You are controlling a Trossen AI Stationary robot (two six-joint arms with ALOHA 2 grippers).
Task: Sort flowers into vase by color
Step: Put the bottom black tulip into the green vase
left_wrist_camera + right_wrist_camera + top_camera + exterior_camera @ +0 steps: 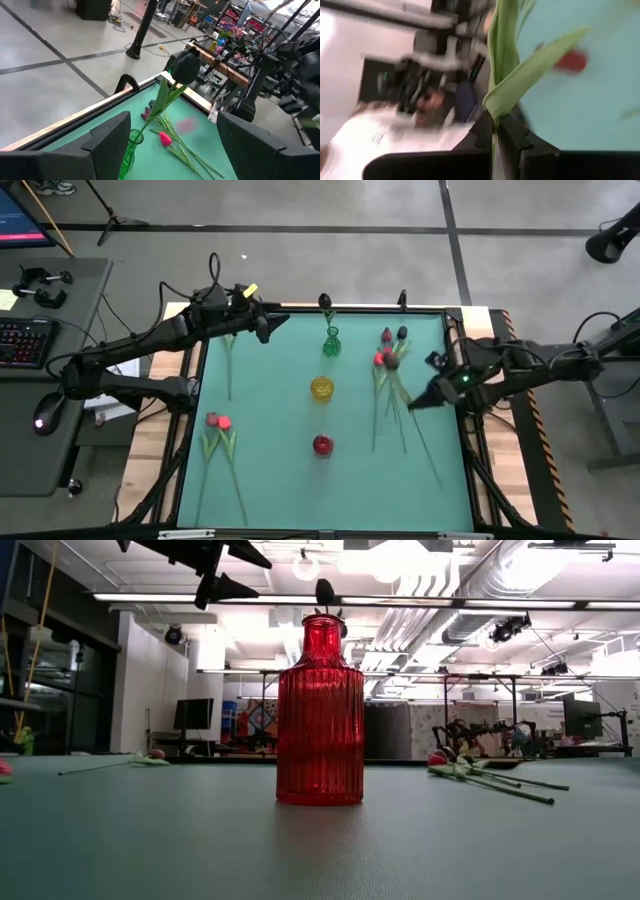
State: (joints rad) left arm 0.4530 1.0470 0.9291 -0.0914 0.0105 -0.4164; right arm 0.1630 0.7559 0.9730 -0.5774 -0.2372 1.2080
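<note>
near the table's right edge, the right gripper [412,406] fingers pinch what seems a tulip stem [494,131].

Table top [280,430]: flat teal-green, wooden edge.
Front vase [320,715]: clear red glass, vertical ribs.
Middle vase [321,388]: yellow.
Far vase [331,342]: green glass.
Tulip in far vase [185,66]: near-black head, green stem.
Loose flowers [218,423]: red, pink and dark heads, green leaves.
Arms [130,350]: dark.
</note>
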